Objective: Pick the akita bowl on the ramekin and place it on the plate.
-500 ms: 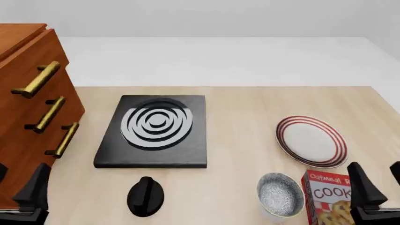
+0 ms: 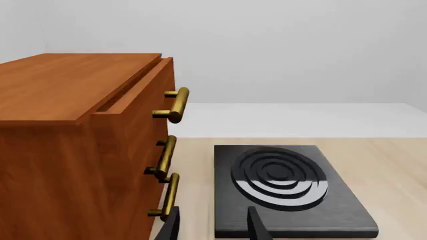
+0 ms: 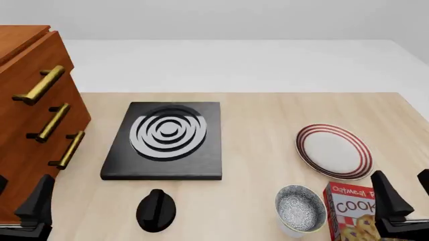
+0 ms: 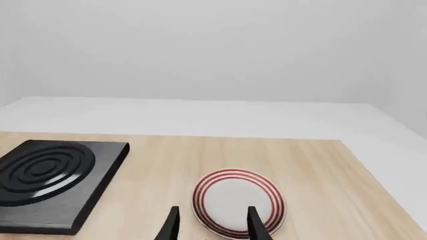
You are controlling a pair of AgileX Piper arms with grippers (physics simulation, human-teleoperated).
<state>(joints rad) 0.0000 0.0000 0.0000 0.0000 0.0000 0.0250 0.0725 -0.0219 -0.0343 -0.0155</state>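
The akita bowl (image 3: 301, 208), speckled grey inside with a pale rim, sits near the table's front edge on the right. Only a white sliver of the ramekin (image 3: 291, 232) shows under it. The red-ringed white plate (image 3: 333, 150) lies flat behind the bowl and further right; the right wrist view has the plate (image 4: 238, 200) just ahead of the fingers. My right gripper (image 3: 407, 193) is open and empty at the front right, beyond a cookie box. My left gripper (image 3: 19, 198) is open and empty at the front left, by the cabinet.
A red cookie box (image 3: 352, 211) stands between the bowl and my right gripper. A black stove burner (image 3: 166, 139) lies mid-table, with a black knob (image 3: 155, 209) in front of it. A wooden drawer cabinet (image 3: 33, 115) with brass handles fills the left side.
My right gripper has shifted very slightly up and left in the front view. Nothing else has moved.
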